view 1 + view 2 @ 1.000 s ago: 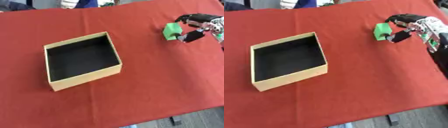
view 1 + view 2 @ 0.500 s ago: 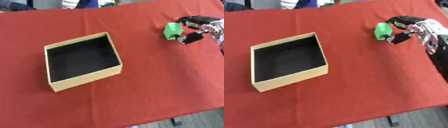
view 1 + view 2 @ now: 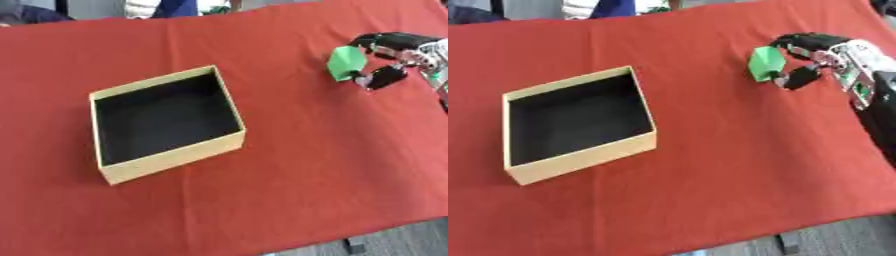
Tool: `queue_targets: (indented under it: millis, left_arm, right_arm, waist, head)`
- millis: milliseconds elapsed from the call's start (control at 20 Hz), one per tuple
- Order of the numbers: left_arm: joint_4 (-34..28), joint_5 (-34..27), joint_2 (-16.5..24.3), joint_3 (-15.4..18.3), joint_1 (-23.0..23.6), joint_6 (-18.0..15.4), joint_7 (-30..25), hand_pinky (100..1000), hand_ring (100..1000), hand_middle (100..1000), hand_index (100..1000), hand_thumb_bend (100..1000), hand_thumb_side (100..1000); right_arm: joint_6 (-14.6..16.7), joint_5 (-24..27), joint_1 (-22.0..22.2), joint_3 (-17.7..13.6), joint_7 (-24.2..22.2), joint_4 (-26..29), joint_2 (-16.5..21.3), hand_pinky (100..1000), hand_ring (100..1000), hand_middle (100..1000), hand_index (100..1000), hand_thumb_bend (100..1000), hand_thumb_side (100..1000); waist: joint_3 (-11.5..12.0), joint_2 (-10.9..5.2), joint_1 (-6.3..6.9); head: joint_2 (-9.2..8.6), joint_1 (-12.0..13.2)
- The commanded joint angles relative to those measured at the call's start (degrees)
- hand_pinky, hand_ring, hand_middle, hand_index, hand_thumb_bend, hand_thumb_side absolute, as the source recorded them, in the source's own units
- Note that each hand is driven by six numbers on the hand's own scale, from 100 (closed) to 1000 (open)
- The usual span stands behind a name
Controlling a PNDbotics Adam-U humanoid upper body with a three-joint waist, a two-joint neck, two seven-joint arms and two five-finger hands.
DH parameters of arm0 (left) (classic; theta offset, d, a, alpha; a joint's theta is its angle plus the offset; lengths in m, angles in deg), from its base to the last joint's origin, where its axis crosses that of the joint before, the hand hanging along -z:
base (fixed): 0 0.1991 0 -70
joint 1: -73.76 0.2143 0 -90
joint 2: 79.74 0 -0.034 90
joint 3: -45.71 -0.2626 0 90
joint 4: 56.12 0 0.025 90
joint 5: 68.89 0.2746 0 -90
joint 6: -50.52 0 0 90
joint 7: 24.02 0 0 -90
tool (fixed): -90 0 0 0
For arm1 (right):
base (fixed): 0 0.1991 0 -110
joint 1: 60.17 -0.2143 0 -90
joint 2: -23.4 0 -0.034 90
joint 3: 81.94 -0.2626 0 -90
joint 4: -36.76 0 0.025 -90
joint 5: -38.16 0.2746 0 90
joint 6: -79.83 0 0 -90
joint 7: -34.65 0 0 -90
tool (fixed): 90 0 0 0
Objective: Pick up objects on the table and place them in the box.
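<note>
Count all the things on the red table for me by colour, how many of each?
Green: 1, the green object held in the right robot hand
Tan: 1, the box, black inside with nothing in it
Total: 2 things on the red table

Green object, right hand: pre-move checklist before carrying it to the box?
1. Grasp: right hand has fingers and thumb curled round the green object: ok.
2. Object lifted off the red tablecloth: cannot tell.
3. Box open, inside looks bare: ok.
4. Path from object to box over bare cloth, nothing in between: ok.
5. Left hand out of the way: shows in no view, cannot tell.
6. Box fully on the table, away from edges: ok.
</note>
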Motion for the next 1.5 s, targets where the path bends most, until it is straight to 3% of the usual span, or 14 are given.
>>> queue_targets:
  millis: [50, 350, 650, 700, 750, 800, 1150, 1500]
  left_arm:
    - [-1.0, -0.2, 0.4, 0.0, -0.6, 0.0, -0.1, 697, 623, 598, 658, 100, 652]
    - [-1.0, -0.2, 0.4, 0.1, -0.4, 0.0, -0.1, 696, 622, 598, 657, 100, 651]
    - [-0.8, -0.2, 0.6, 0.0, -0.2, -0.1, -0.1, 697, 622, 598, 657, 100, 650]
    - [-0.8, -0.2, 0.7, 0.0, -0.2, -0.1, -0.2, 697, 622, 598, 657, 100, 650]
    - [-0.7, -0.2, 0.7, -0.1, -0.1, -0.1, -0.2, 697, 622, 598, 657, 100, 649]
    - [-0.7, -0.2, 0.7, -0.1, -0.1, -0.1, -0.3, 697, 622, 598, 657, 100, 649]
    - [-0.5, -0.4, 0.8, -0.5, 0.1, -0.1, -0.7, 697, 622, 599, 657, 100, 648]
    - [-0.5, -0.7, 0.7, -0.8, -0.1, -0.2, -1.1, 697, 621, 599, 657, 100, 645]
  right_arm:
    - [0.1, -0.7, -0.4, 0.1, 1.8, 2.1, 1.2, 794, 808, 921, 877, 100, 345]
    - [0.2, -0.2, -0.5, 0.4, 4.9, 7.6, 1.5, 787, 797, 907, 740, 100, 277]
    - [0.6, 1.2, -2.6, 1.4, 4.6, 13.1, 1.5, 789, 797, 910, 718, 100, 261]
    - [0.8, 1.3, -3.3, 1.7, 4.3, 13.8, 1.2, 790, 798, 913, 719, 100, 390]
    - [1.0, 1.3, -4.2, 2.0, 4.0, 14.3, 0.9, 791, 798, 912, 719, 100, 259]
    - [1.2, 1.3, -5.1, 2.3, 3.6, 14.7, 0.5, 792, 799, 913, 718, 100, 260]
    - [3.9, -0.6, -12.6, 5.9, 0.4, 14.0, -4.7, 796, 801, 918, 718, 100, 271]
    - [5.5, -3.2, -17.3, 7.5, -1.1, 8.5, -11.3, 790, 798, 919, 720, 100, 261]
  waist:
    - [-0.1, -0.96, -0.02]
    - [-0.5, -1.37, -0.13]
    - [-0.8, -2.16, -0.54]
    - [-0.8, -2.33, -0.64]
    - [-0.8, -2.48, -0.73]
    - [-0.7, -2.63, -0.83]
    - [0.8, -3.51, -1.63]
    - [3.0, -3.81, -1.97]
  head:
    - [-0.40, 0.2]
    - [-0.18, 0.1]
    - [0.31, -0.1]
    - [0.36, -0.2]
    - [0.41, -0.3]
    - [0.42, -0.5]
    - [0.49, -2.0]
    - [0.21, -3.9]
